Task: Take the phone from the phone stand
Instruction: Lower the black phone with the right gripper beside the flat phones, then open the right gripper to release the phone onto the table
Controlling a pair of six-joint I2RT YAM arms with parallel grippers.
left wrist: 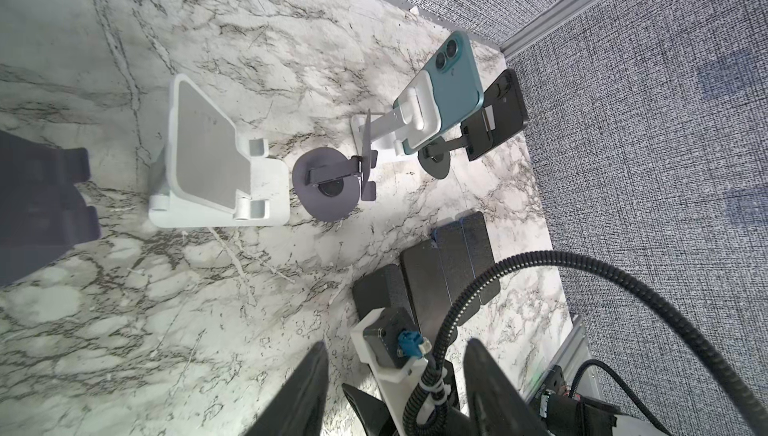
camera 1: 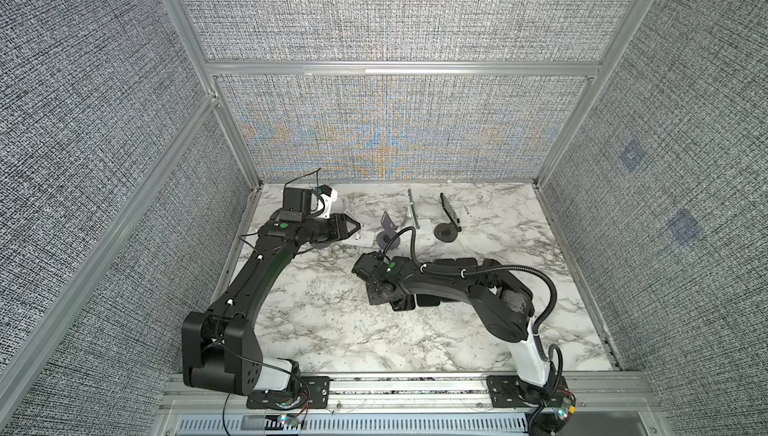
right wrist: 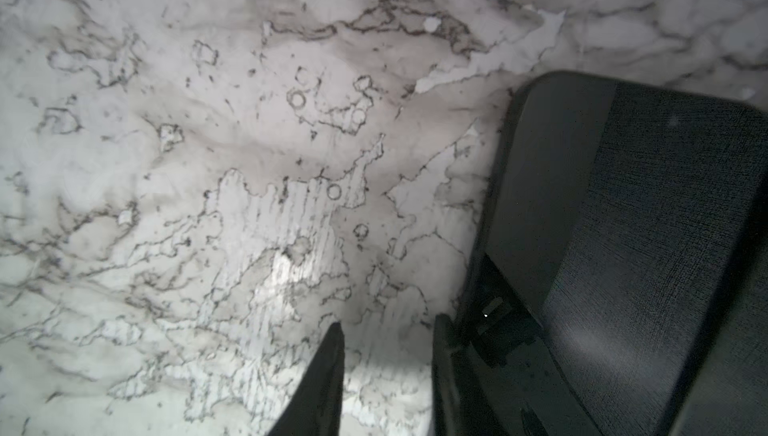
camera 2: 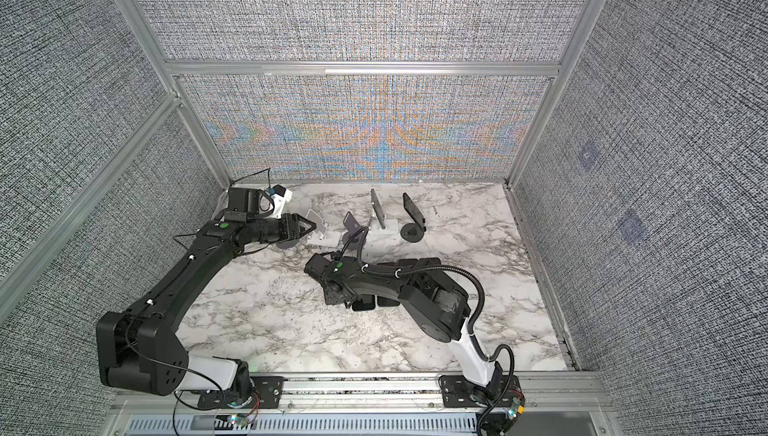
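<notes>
phone (right wrist: 623,226) flat on the table (right wrist: 208,164), just beside the right fingers (right wrist: 324,380)

White marble tabletop (camera 1: 332,330), grey woven wall panels (camera 1: 395,10), aluminium frame rail (camera 1: 399,69)

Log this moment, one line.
left claw: open, empty | right claw: mostly closed, beside flat phone | teal phone: on stand

Flat phones (camera 1: 428,301) partly under right arm (camera 1: 457,284)
</notes>
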